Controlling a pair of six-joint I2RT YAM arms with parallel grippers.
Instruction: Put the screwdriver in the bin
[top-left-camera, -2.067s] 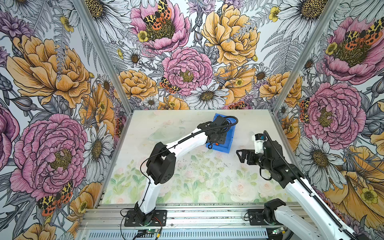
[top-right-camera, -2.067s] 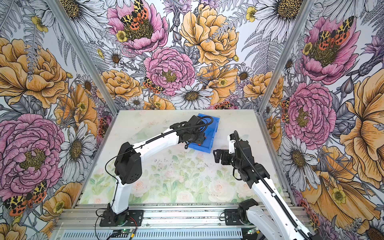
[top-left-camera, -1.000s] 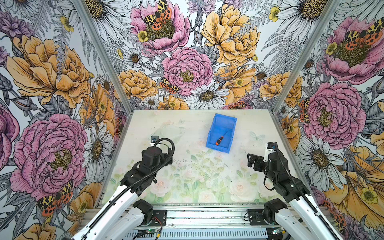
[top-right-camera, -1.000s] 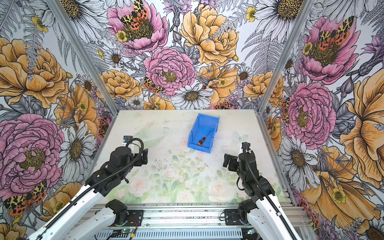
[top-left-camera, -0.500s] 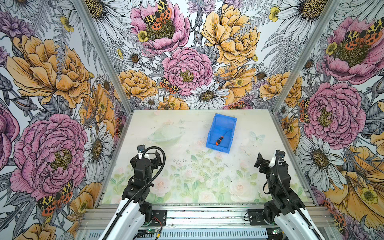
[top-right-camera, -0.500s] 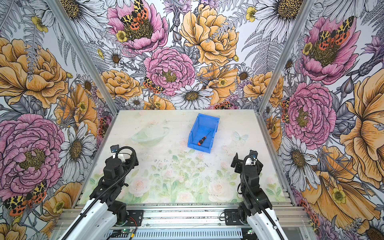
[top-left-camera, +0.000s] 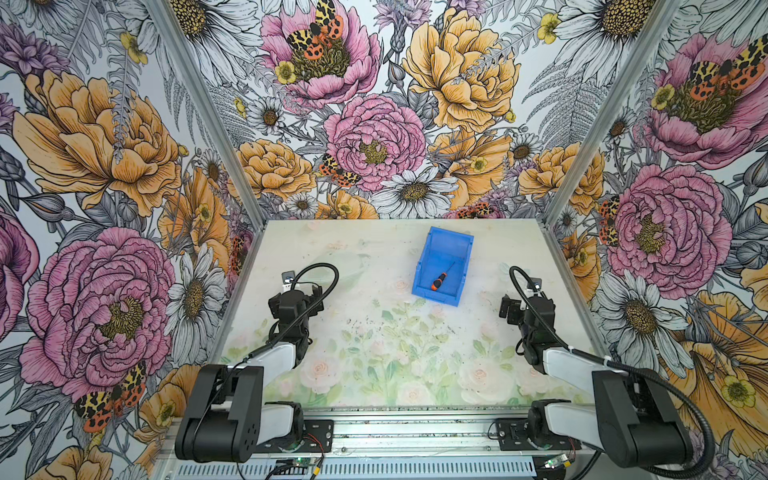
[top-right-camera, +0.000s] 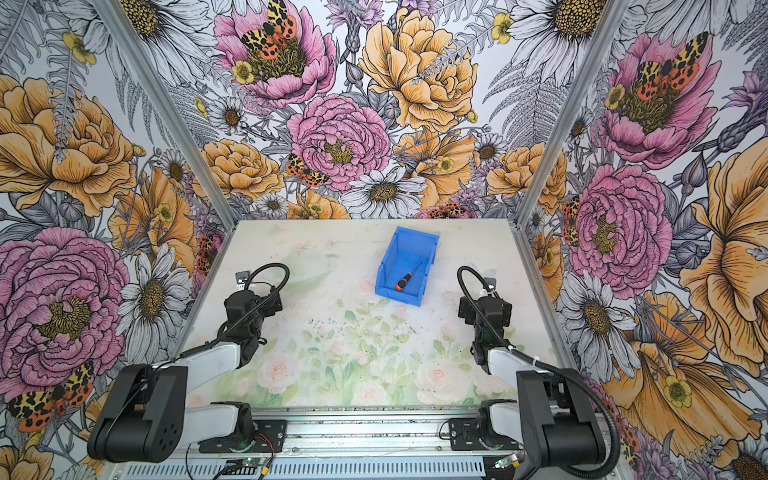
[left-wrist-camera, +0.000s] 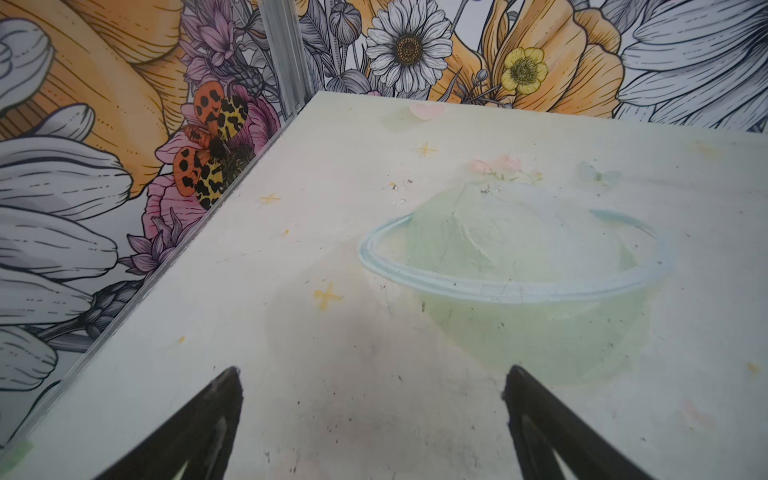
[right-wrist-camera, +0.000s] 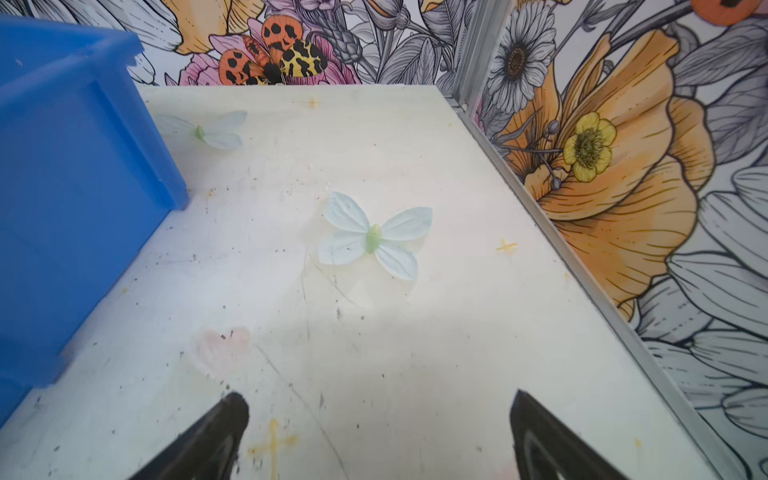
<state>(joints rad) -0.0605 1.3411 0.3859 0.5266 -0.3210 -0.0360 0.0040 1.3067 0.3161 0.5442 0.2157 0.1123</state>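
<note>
In both top views the small screwdriver (top-left-camera: 441, 280) (top-right-camera: 407, 279), orange-and-black handle and thin silver shaft, lies inside the blue bin (top-left-camera: 424, 274) (top-right-camera: 388, 272) at the table's far middle. One blue wall of the bin (right-wrist-camera: 79, 199) fills the side of the right wrist view. My left gripper (top-left-camera: 309, 291) (left-wrist-camera: 372, 374) sits folded back near the table's left edge, open and empty. My right gripper (top-left-camera: 509, 309) (right-wrist-camera: 376, 401) rests near the right edge, open with nothing between its fingers. Only the left gripper is far from the bin.
Floral walls enclose the table (top-left-camera: 374, 353) on three sides, with metal corner posts (top-left-camera: 199, 108). A rail with both arm bases (top-left-camera: 291, 432) runs along the front edge. The table print shows a faint bowl (left-wrist-camera: 515, 270) and a pale butterfly (right-wrist-camera: 374, 239).
The left arm left the bin, where the screwdriver now lies, and folded back to the left. The right arm drew back toward the front right. Both elbows sit higher than half a second ago.
</note>
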